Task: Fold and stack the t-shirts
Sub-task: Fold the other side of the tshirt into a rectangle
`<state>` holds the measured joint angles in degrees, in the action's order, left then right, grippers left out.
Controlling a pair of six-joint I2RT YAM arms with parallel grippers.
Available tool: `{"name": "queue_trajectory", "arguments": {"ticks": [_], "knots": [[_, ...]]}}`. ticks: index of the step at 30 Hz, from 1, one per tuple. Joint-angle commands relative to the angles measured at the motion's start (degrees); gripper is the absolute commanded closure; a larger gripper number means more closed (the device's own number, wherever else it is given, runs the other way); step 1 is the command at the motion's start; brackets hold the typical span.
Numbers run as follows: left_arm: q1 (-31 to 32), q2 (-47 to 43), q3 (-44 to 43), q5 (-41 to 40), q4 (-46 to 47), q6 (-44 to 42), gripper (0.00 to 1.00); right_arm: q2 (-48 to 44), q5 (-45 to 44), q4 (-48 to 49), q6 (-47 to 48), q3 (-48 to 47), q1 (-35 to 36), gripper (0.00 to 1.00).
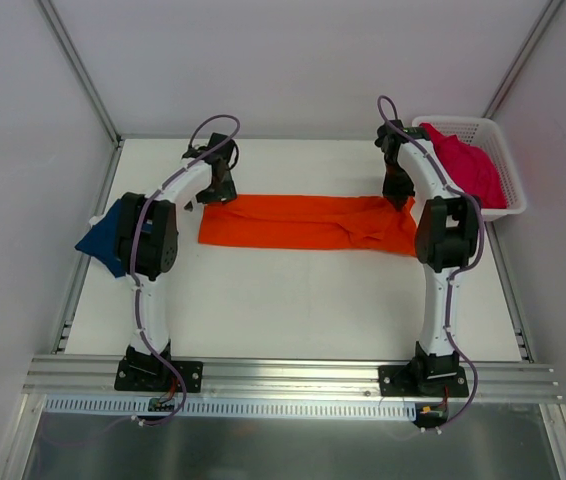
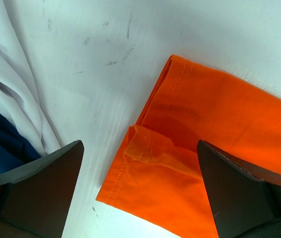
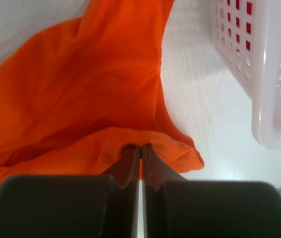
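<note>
Partly hidden navy shirt (image 1: 96,243) behind left arm (image 1: 153,235), left tool (image 2: 139,146) spread, right tool (image 3: 140,149) pinching orange shirt (image 1: 303,222).

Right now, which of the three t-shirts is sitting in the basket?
The magenta pink t-shirt, heaped in the white mesh basket. The orange t-shirt lies stretched on the table; the navy t-shirt sits bunched at the left edge.

no readable text, labels or signs
</note>
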<state>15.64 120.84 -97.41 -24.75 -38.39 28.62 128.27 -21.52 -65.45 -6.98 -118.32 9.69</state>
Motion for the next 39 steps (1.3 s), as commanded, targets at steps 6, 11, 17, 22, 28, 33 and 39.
{"name": "queue_trajectory", "arguments": {"ticks": [6, 11, 17, 22, 28, 33, 39], "knots": [[-0.52, -8.5, -2.97, 2.59, -3.62, -1.11, 0.03, 2.69, -0.89, -2.49, 0.66, -4.63, -1.08, 0.99], [-0.43, -10.36, -2.0, 8.92, -3.97, -1.02, 0.3, 6.37, -0.81, -2.49, 0.66, -8.84, -1.69, 0.99], [-0.43, -12.11, -0.95, 15.25, -4.41, -0.94, 0.47, 8.32, -2.91, -1.18, 0.48, -10.53, -2.31, 0.34], [-0.43, -13.08, -0.24, 20.17, -4.5, -2.08, 0.57, 1.03, -4.24, 4.36, 2.06, -8.94, -2.31, 0.27], [-0.43, -11.5, 0.64, 23.61, -4.41, -1.38, 1.0, -9.32, -3.79, 4.36, 3.64, -6.41, -1.26, 0.31], [-0.35, -8.52, 0.73, 23.0, -4.41, -2.16, 1.0, -16.99, -1.78, 2.88, 2.07, -0.6, -0.03, 0.94], [-0.43, -4.91, 0.02, 23.52, -4.5, -2.78, 1.0, -16.21, 1.65, -0.29, 0.13, 5.82, 0.33, 0.99]]}}
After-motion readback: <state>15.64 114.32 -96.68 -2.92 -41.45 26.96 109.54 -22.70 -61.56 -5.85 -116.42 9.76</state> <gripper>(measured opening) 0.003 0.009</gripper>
